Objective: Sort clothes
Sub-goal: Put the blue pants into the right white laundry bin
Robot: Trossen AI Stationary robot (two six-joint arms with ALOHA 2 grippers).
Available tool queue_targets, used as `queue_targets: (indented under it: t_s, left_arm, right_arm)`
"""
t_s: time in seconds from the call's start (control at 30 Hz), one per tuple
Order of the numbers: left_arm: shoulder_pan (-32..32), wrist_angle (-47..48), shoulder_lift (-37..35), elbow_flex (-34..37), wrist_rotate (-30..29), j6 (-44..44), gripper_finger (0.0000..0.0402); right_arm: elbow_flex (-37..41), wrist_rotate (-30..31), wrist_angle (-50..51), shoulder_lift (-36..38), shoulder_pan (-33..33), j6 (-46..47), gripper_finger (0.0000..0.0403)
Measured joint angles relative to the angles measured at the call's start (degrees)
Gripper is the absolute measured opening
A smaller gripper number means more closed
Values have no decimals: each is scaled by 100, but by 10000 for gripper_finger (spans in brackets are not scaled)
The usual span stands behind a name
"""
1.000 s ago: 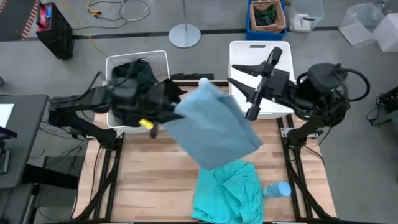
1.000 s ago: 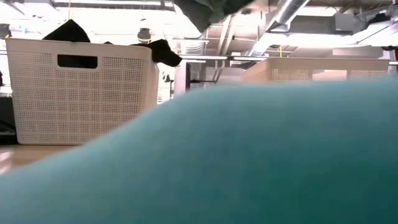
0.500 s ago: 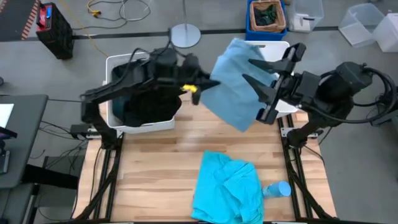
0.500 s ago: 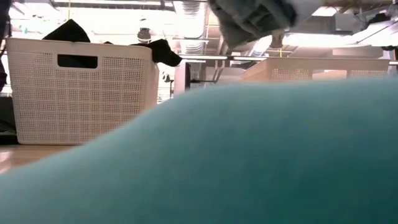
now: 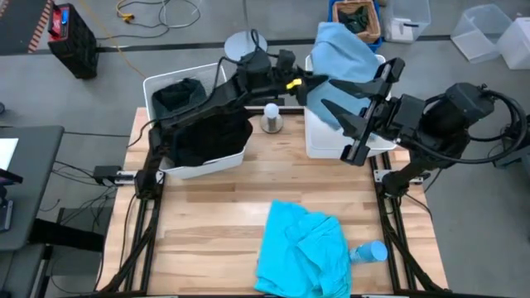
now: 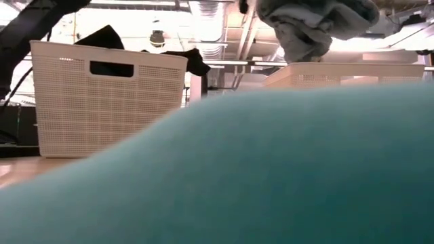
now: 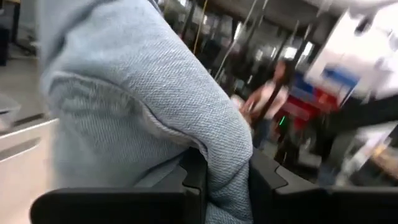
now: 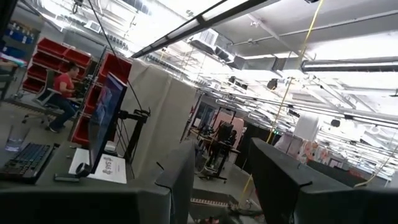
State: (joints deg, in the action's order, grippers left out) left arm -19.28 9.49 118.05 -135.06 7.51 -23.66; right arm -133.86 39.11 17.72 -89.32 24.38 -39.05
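Both six-joint arms are matte black — the left arm (image 5: 203, 103) carries a small yellow marking near its wrist; the right arm (image 5: 431, 124) has bulky rounded joints, looping black cables, long tapered fingers.

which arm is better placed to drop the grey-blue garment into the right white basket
Left. The left gripper is shut on the dusty grey-blue fabric garment above the right white basket; the right gripper waits open and empty beside it.
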Motion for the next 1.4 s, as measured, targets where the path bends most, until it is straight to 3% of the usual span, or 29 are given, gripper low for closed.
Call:
queue_targets:
  t_s: [0.17, 0.73, 1.03, 1.1, 1.4]
  left_arm:
    - [-138, -870, 357, 45, -153, -898, 51]
    - [-71, -1356, 1095, 56, -631, -1621, 51]
    - [-71, -1574, 1320, 56, -586, -1942, 51]
    - [-67, -1569, 1332, 56, -592, -2023, 66]
    - [-51, -1573, 1312, 54, -629, -2116, 211]
  right_arm:
    - [0, 0, 37, -2, 2, 24, 169]
    - [4, -1, 329, -4, -1, 172, 169]
    - [4, -2, 501, -4, 2, 308, 169]
    - [4, -2, 519, -4, 2, 317, 169]
    - [4, -2, 573, -4, -4, 317, 169]
